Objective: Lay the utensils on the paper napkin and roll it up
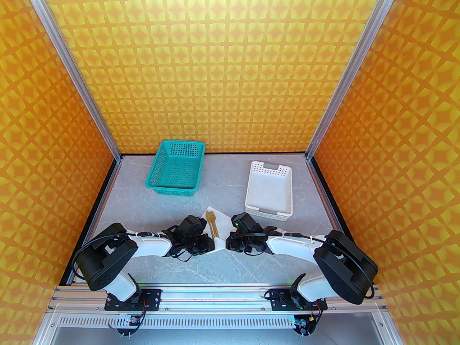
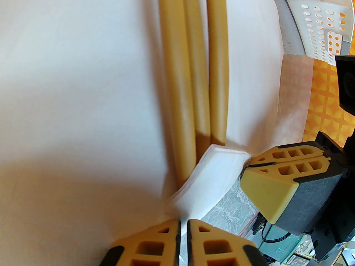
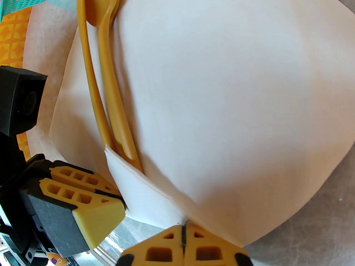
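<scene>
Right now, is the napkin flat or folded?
Partly folded: a corner of the napkin covers the handle ends of the utensils; the rest lies spread.

- The left arm (image 1: 149, 246) wears glossy white shells between bulky, rounded black joint housings.
- The right arm (image 1: 291, 248) matches it, and a small green light (image 1: 236, 224) glows on its black wrist block.
- A thin black cable (image 1: 298, 236) runs along each arm, tied down with white clips.
- Black base plates (image 1: 151, 297) carry silver screws, with red and black wires beneath.
- The left gripper (image 2: 183, 240) and right gripper (image 3: 183, 240) have mustard-yellow fingers (image 2: 219, 248) with rectangular cut-outs, backed by grey-black blocks.
- A boxy black camera housing (image 3: 22, 101) sits on the wrist.
</scene>
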